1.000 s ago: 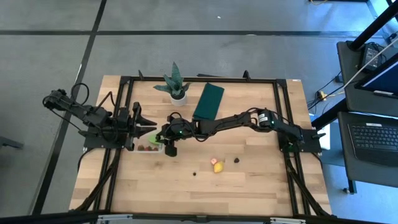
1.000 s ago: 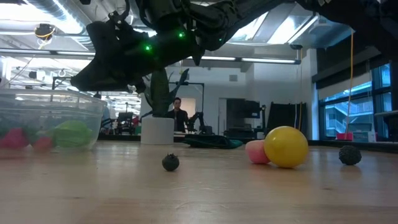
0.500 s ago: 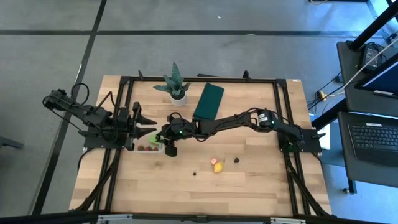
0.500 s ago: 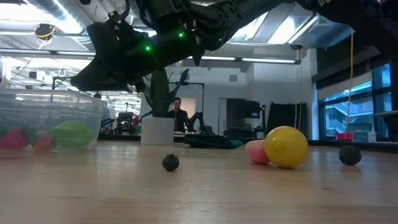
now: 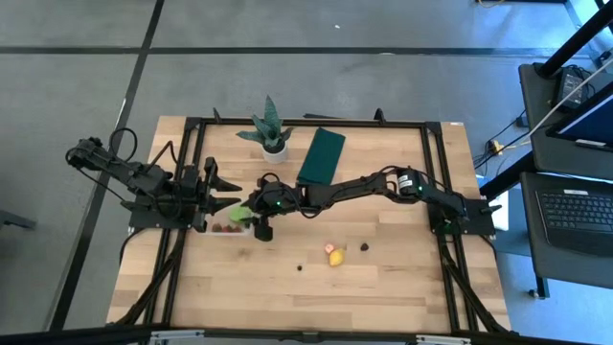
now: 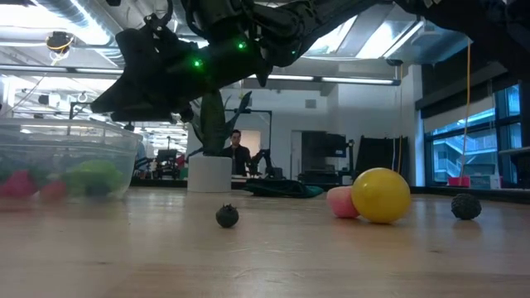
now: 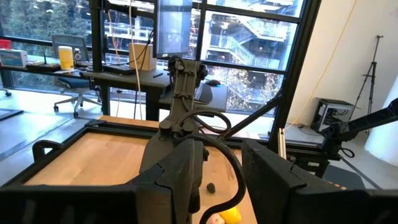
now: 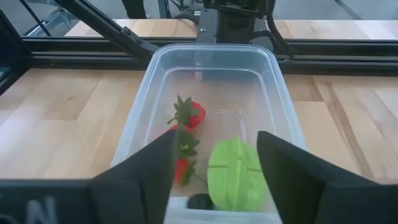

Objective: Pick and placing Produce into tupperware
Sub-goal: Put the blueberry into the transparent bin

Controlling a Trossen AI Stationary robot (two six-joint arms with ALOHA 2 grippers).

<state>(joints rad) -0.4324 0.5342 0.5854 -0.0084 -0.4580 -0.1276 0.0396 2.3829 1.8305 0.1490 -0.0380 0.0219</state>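
Observation:
The clear tupperware (image 5: 228,227) (image 8: 205,53) stands on the table's left half. Inside it lie the light green leafy piece (image 8: 235,171), three red berries (image 8: 194,115) and a small dark berry (image 8: 200,200). My right gripper (image 8: 216,137) (image 5: 245,217) hovers open over the tupperware's right end and touches nothing. My left gripper (image 5: 228,196) (image 7: 224,162) is open at the tupperware's left end, its fingers well above it. The yellow piece (image 5: 335,257) (image 6: 381,195), a pink piece (image 6: 339,202) and two dark berries (image 6: 227,216) (image 6: 465,206) rest on the bare wood to the right.
A potted plant (image 5: 271,129) and a dark green folded cloth (image 5: 321,156) sit toward the far edge, behind the right arm. A black frame rail (image 5: 316,122) borders the table. A person (image 6: 238,153) sits in the room beyond. Bare wood lies along the near edge.
A small dark berry now lies in the tupperware beside the green leafy piece, where none showed before. The things inside have shifted a little. Both arms have stayed nearly where they were.

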